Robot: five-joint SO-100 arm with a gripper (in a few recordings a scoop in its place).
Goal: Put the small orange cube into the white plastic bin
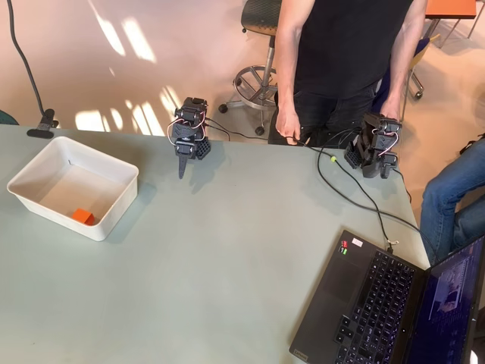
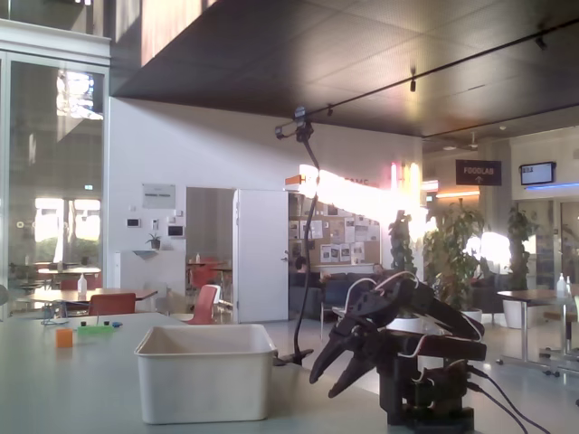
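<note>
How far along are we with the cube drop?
Done: the small orange cube lies inside the white plastic bin, near its front wall in the overhead view. In hand: nothing; the claw sits apart from the bin, holding nothing. Left: nothing visible.

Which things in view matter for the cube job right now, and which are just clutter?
Job:
small orange cube, lying inside the bin
white plastic bin
gripper, over bare table beside the bin, holding nothing

Lying about:
laptop at the table's near corner
cables across the table
clamp on the far table edge
person standing behind the table
</note>
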